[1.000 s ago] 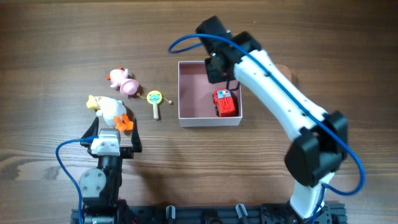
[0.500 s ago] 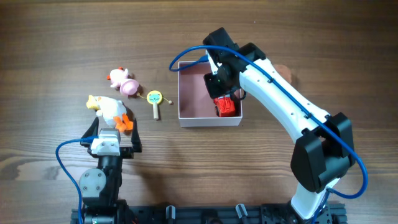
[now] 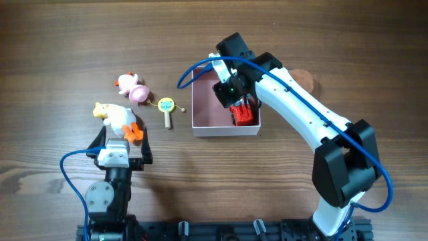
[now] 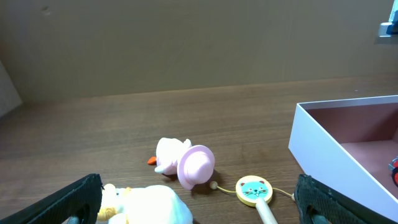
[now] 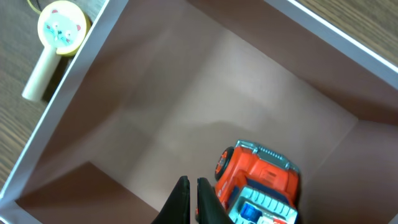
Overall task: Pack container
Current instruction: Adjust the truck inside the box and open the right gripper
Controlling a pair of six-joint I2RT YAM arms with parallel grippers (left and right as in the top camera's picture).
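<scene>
The container [image 3: 207,114] is a square white box with a dusty pink inside, at the table's middle. A red toy truck [image 3: 242,114] lies in its right front corner. My right gripper [image 3: 231,97] hangs above the box; in the right wrist view its fingers [image 5: 193,199] are shut and empty, just left of the truck [image 5: 261,183]. My left gripper [image 3: 123,140] is wide open at the front left, with a white duck toy [image 3: 117,117] on the table below and beyond its fingers. In the left wrist view the duck [image 4: 149,205] sits low between the open fingers [image 4: 199,208].
A pink toy [image 3: 134,88] lies left of the box, and a yellow cat-face rattle [image 3: 166,107] lies between it and the box wall. Both show in the left wrist view, the pink toy [image 4: 186,163] and the rattle [image 4: 254,190]. A brown round thing [image 3: 304,78] sits behind the right arm.
My right gripper has moved down and to the left, ending above the box near the truck. The left arm and the toys have not moved.
</scene>
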